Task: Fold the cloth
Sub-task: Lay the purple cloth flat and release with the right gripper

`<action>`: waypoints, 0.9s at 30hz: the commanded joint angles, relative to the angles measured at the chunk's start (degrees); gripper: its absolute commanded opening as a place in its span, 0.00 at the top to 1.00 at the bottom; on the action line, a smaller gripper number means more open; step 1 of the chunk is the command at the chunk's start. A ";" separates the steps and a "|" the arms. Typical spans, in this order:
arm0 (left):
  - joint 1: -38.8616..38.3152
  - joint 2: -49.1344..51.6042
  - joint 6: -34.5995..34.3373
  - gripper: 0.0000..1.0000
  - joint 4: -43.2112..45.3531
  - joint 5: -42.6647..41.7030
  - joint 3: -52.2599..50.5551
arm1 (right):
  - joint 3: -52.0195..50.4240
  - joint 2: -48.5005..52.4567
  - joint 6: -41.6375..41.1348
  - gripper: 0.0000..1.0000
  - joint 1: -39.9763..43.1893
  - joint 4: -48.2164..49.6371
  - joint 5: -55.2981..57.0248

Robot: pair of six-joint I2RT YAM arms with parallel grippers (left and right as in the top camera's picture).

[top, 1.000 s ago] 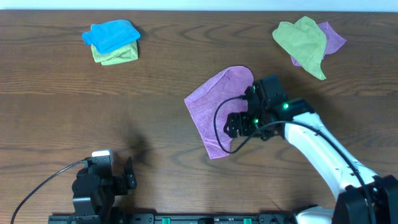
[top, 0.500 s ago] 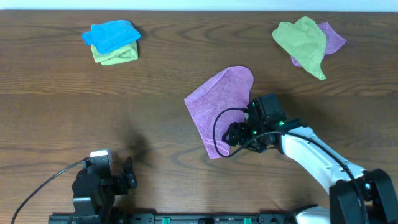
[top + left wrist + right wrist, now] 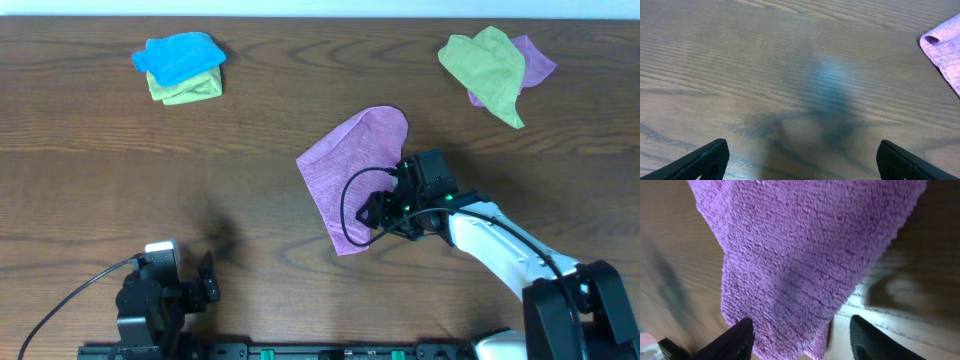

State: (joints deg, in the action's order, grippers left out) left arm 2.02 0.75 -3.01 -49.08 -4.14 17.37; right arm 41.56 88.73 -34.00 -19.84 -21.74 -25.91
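The purple cloth [image 3: 345, 170] lies folded over in the middle of the table. My right gripper [image 3: 374, 213] is open and sits low at the cloth's right lower edge. In the right wrist view the cloth [image 3: 805, 255] fills the middle of the frame and its edge lies between the two open fingers [image 3: 800, 340]. My left gripper [image 3: 205, 278] is open and empty near the table's front edge, left of centre. In the left wrist view a corner of the cloth [image 3: 945, 47] shows at the far right, well away from the open fingers [image 3: 800, 160].
A bright blue cloth on a lime-green cloth [image 3: 182, 66] lies at the back left. A lime-green cloth over another purple cloth [image 3: 492, 62] lies at the back right. Bare wooden table [image 3: 150, 170] lies around the left arm.
My right gripper has moved down and nearer along the cloth's right edge and settled low at it. The left arm has not moved.
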 commanded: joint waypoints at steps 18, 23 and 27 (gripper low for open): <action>-0.22 -0.28 -0.44 0.05 -0.07 -0.39 0.02 | -0.33 4.09 -1.33 0.53 -1.14 3.48 0.20; -0.22 -0.28 -0.44 0.05 -0.07 -0.42 0.02 | -0.28 3.39 -1.07 0.86 -1.07 5.53 0.44; -0.22 -0.28 -0.44 0.05 -0.04 -0.42 0.02 | -0.26 -0.02 -0.37 0.99 -1.09 3.89 3.15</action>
State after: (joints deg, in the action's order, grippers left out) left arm 2.02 0.75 -3.01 -49.08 -4.14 17.37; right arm 41.50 91.29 -35.22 -20.75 -17.39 -24.58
